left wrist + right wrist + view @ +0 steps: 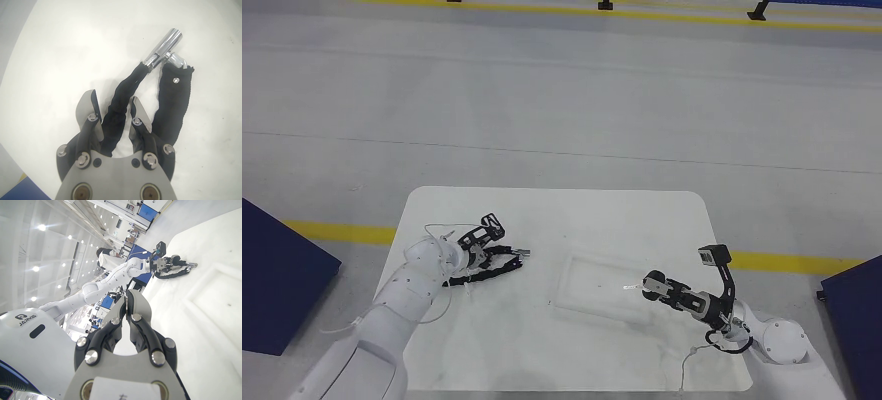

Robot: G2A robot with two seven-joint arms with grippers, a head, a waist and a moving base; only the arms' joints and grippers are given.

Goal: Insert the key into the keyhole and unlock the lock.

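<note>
Right pincer level, key in grip

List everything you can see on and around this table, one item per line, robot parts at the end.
cable lock: one, black fabric sleeve with chrome ends, lying on the table's left part
key: one, silvery, pinched in the right gripper above the tray's right part
tray: one, white and shallow, on the table right of centre
table: one, white with rounded corners
panels: two, dark blue, on the floor at the table's left and right
left gripper: one, grey and black, open, one finger on each side of the cable lock's thinner sleeved arm
right gripper: one, grey and black, shut on the key
</note>
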